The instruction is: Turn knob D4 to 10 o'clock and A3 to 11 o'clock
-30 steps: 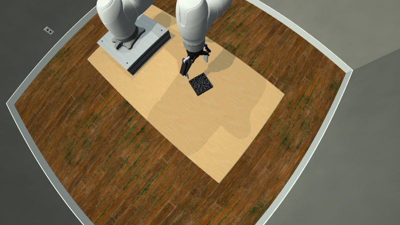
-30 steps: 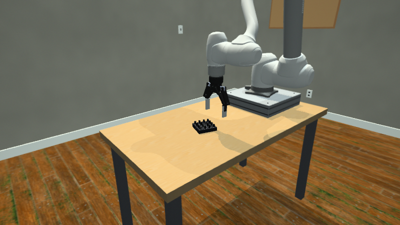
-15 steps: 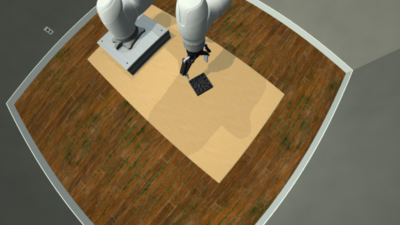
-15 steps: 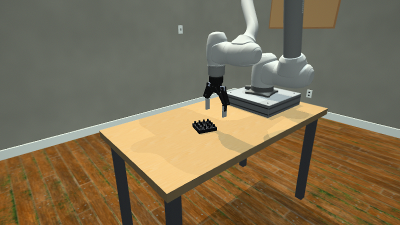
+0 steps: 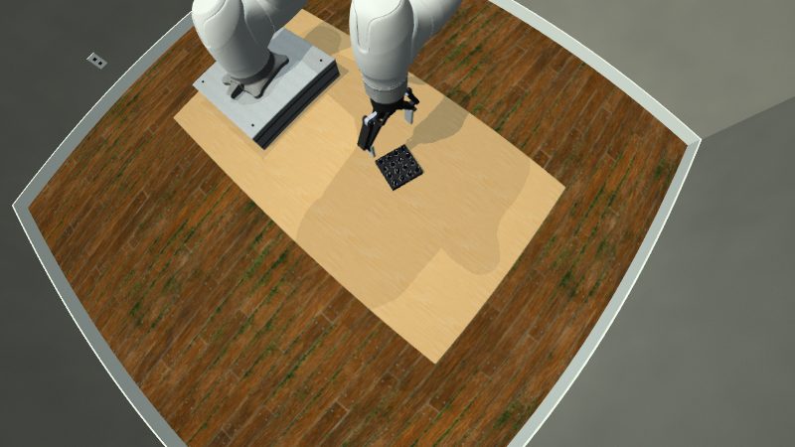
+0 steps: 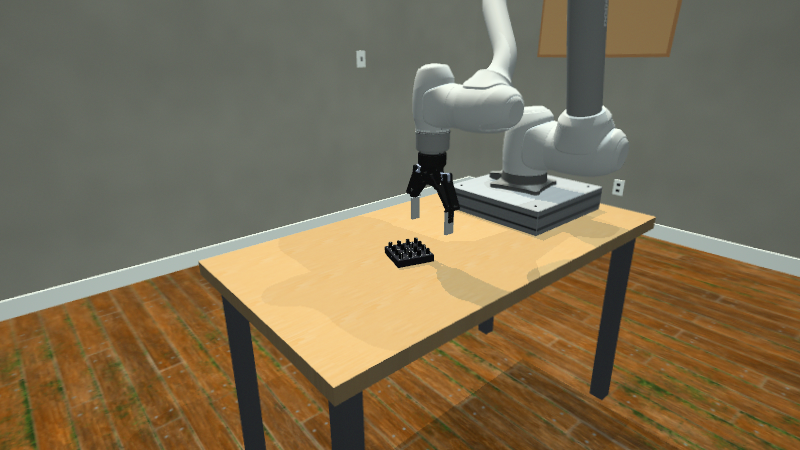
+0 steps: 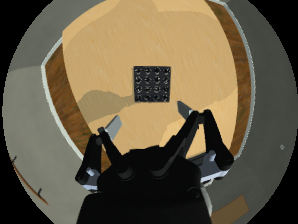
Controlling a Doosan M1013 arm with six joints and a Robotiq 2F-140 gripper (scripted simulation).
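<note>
The knob box [image 5: 398,167] is a small black square block with a grid of dark knobs. It stands flat on the wooden table [image 5: 367,183]. It also shows in the exterior view [image 6: 408,252] and in the wrist view [image 7: 152,84]. My gripper [image 6: 431,220] hangs well above the table, a little toward the robot base from the box. Its fingers are wide open and empty, as the overhead view [image 5: 386,133] and the wrist view [image 7: 149,117] also show. The knobs' white lines and printed names are too small to read.
The robot's grey base plate [image 5: 269,88] [image 6: 528,204] sits on the far end of the table. The table has dark legs and stands on a wooden plank floor. Grey walls surround the room.
</note>
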